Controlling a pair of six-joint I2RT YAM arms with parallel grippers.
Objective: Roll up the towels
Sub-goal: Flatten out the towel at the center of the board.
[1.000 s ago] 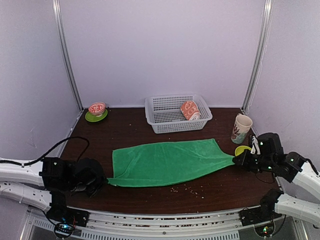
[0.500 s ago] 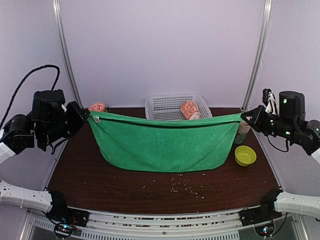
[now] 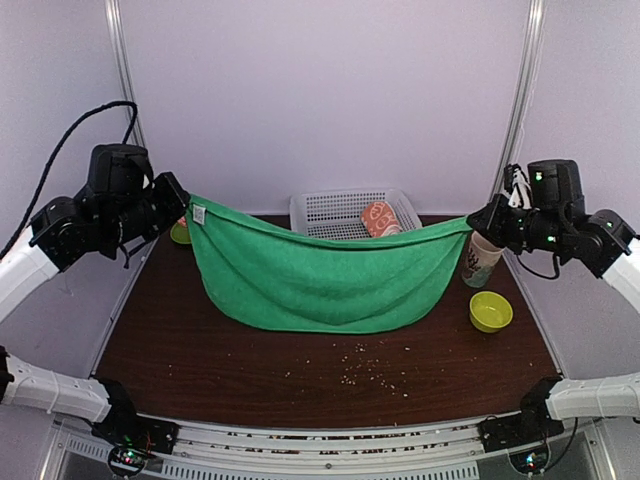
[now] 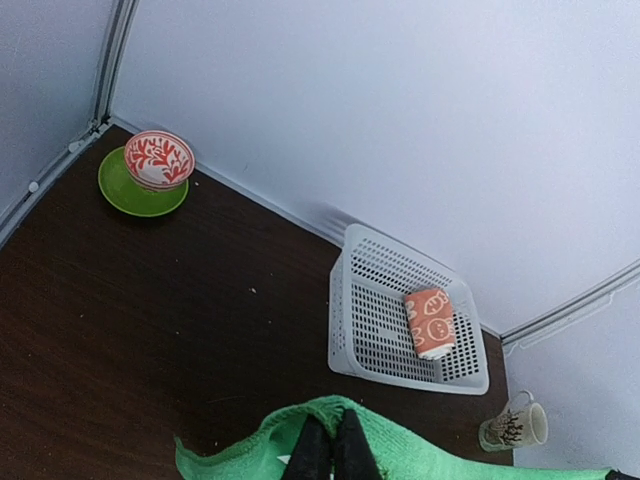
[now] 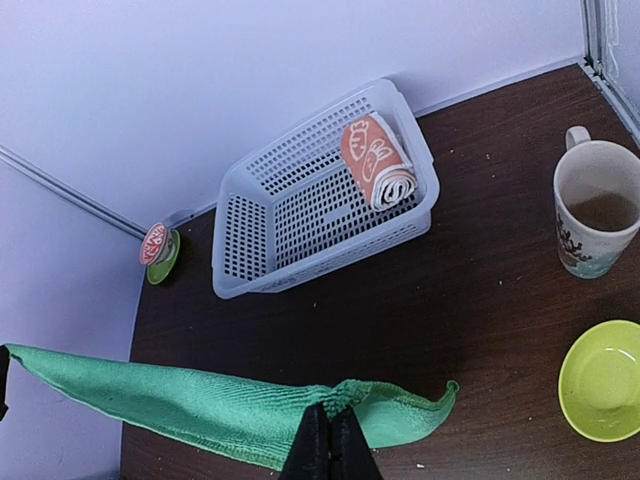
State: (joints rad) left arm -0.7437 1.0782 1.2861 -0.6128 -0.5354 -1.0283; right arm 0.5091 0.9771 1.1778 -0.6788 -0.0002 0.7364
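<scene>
Two arms are up, and the green towel (image 3: 310, 280) hangs between them like a hammock above the bench (image 3: 200, 350) — you have it by both upper corners. The left arm (image 3: 120, 205) has its jaws pinched tight on the corner beside the small white label (image 3: 198, 214); your left wrist camera shows the dark fingers (image 4: 318, 452) pressed together with green plush bunched around them. Over on the right arm (image 3: 550, 215), the jaws are likewise closed on cloth, the fingers (image 5: 316, 445) clamped over a fold and a loose corner flapping off beside them. The top edge dips in the middle and the belly sags low; from above you cannot tell whether the bottom edge touches the wood. Behind it, the peach-orange towel (image 3: 381, 219) lies rolled up inside the white basket (image 3: 320, 235), towards its right end. The mug (image 3: 480, 262) stands upright just below the right-hand corner, partly hidden by it, and the yellow-green bowl (image 3: 491, 311) sits near it, closer to you. Far left at the back, a red patterned bowl (image 4: 158, 160) rests on a green saucer (image 4: 125, 190). Crumbs (image 3: 375, 370) are scattered on the near bench — in front of the hanging cloth.
</scene>
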